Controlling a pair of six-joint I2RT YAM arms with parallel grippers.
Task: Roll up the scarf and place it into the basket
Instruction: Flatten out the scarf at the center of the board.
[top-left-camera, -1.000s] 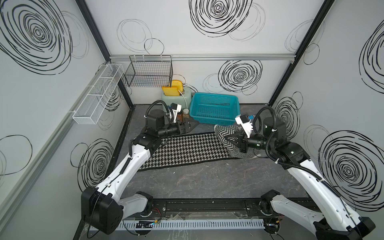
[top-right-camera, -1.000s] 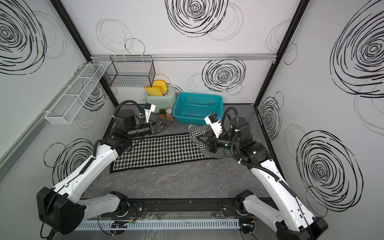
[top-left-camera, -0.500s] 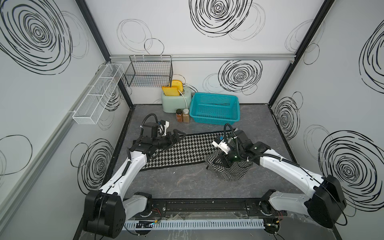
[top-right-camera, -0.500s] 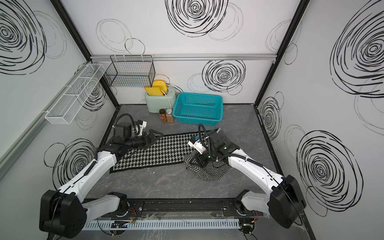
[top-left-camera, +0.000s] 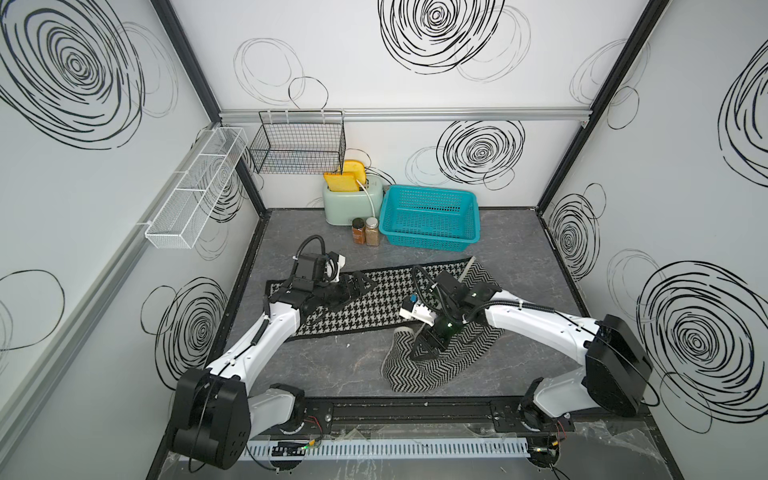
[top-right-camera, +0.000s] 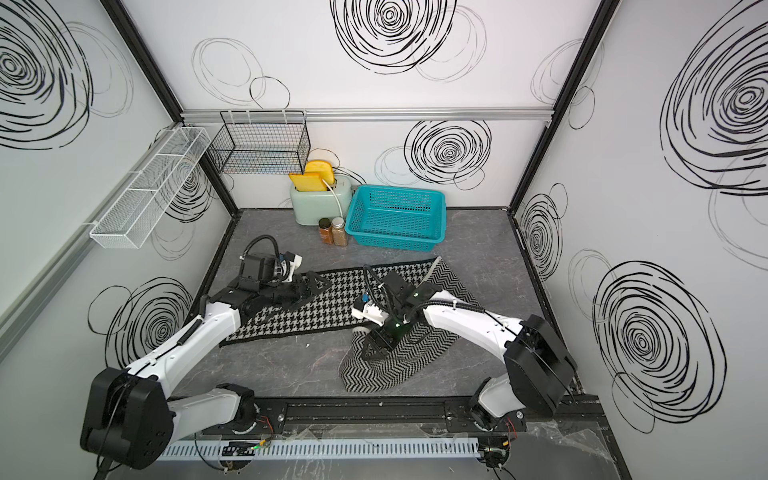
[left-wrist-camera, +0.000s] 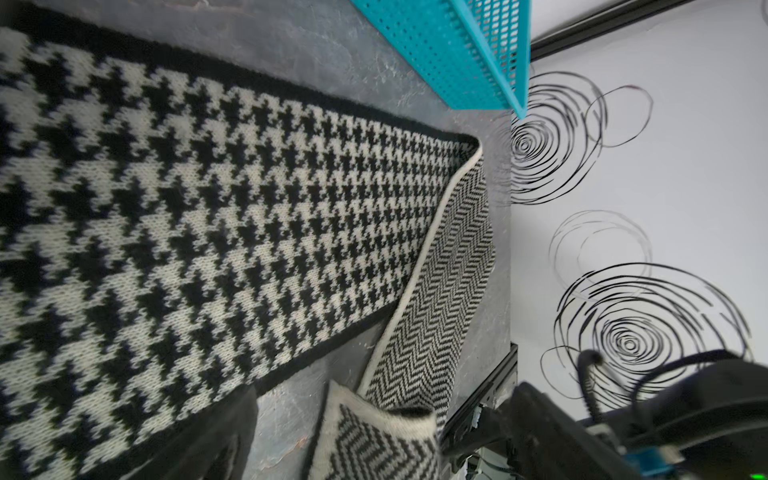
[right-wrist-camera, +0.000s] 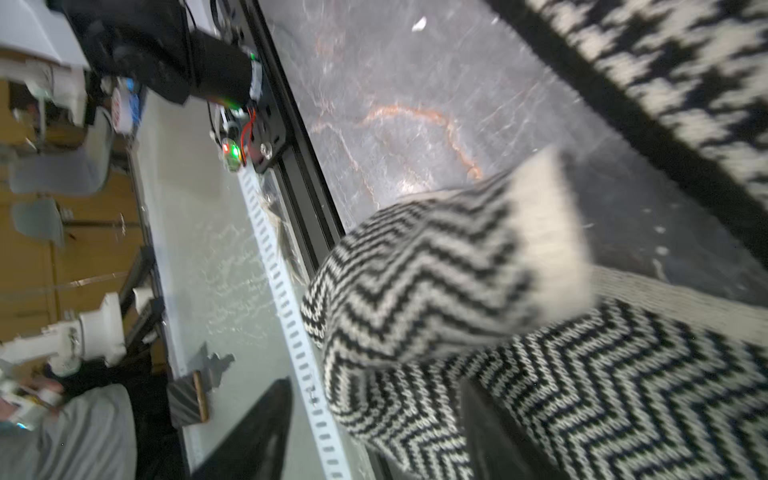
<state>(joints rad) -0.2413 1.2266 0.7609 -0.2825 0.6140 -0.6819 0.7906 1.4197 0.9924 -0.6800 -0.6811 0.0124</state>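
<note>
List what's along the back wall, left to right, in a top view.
black wire basket → toaster → turquoise basket. The spice jars are left out because they stand in front of the toaster.

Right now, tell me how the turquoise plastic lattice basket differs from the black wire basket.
The turquoise plastic lattice basket has perforated walls; the black wire basket is an open grid of thin wire. The turquoise one stands on the tabletop beside the mint toaster; the black one hangs from the back wall's rail. The turquoise rim flares outward; the black one has a plain wire rim. Both are rectangular and open-topped.
</note>
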